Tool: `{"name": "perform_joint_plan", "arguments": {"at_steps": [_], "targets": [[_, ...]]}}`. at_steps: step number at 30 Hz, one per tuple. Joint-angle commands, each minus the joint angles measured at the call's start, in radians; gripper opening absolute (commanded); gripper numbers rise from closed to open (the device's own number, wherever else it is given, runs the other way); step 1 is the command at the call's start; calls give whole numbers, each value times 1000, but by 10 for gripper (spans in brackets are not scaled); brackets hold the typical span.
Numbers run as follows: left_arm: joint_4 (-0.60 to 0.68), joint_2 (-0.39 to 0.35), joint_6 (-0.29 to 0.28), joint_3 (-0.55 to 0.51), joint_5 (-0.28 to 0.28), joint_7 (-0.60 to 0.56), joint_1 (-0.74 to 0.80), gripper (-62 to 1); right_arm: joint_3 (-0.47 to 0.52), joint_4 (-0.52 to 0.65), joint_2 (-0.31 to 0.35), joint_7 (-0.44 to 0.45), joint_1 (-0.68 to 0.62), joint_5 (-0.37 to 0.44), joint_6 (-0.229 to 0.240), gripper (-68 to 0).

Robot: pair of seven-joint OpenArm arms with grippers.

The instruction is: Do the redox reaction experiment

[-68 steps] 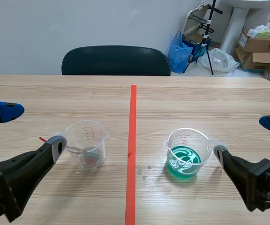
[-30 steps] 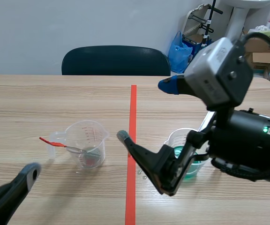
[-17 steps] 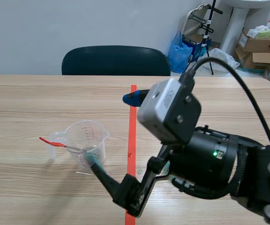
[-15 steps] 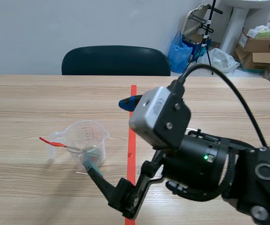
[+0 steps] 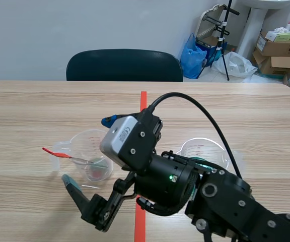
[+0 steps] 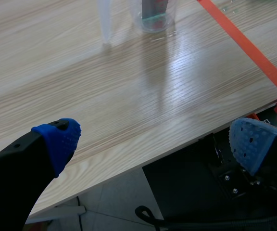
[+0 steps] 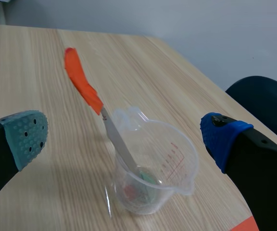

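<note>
A clear measuring beaker (image 5: 92, 154) stands left of the tape line, with reddish and greenish bits at its bottom. A metal spatula with an orange-red handle (image 5: 50, 152) leans in it. My right arm crosses from the right, and its open gripper (image 5: 87, 150) is short of this beaker. In the right wrist view the beaker (image 7: 150, 168) and spatula (image 7: 83, 86) lie beyond the spread fingers of that gripper (image 7: 124, 137). A second beaker with green liquid (image 5: 210, 148) shows partly behind the right arm. My left gripper (image 6: 153, 144) is open and holds nothing, out past the table's near edge, with the clear beaker (image 6: 155, 12) far ahead.
A dark chair (image 5: 125, 65) stands at the table's far side. Cardboard boxes (image 5: 281, 45) and a blue bag (image 5: 193, 55) sit at the back right. The table's near edge (image 6: 143, 163) runs under the left gripper, with the robot's black base (image 6: 215, 187) below.
The right arm swung from the right side across the tape line toward the left beaker and held its open fingers short of it. The left arm dropped out of the scene view.
</note>
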Motion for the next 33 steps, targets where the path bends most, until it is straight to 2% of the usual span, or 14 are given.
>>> {"name": "perform_joint_plan", "arguments": {"at_steps": [1,5,9,23,28,29,33], "targets": [[14,-6,-3,-6,-6,-10,1,14,-6,-5,-10,34,30,7,-17,4],[14,-6,-3,-6,-6,-10,1,14,-34,-63,-40,62,67,7,-31,4],[14,-6,-3,-6,-6,-11,1,14,-52,-91,-63,63,87,6,-79,4],[14,-6,-3,-6,-6,-6,1,14,-64,-92,-96,54,93,3,-109,4],[14,-6,-3,-6,-6,-6,1,14,-64,-92,-96,50,93,3,-151,4],[14,-6,-3,-6,-6,-6,1,14,-64,-92,-96,50,93,3,-151,0],[14,-6,-3,-6,-6,-6,1,14,-64,-92,-96,51,93,3,-151,-113]]}}
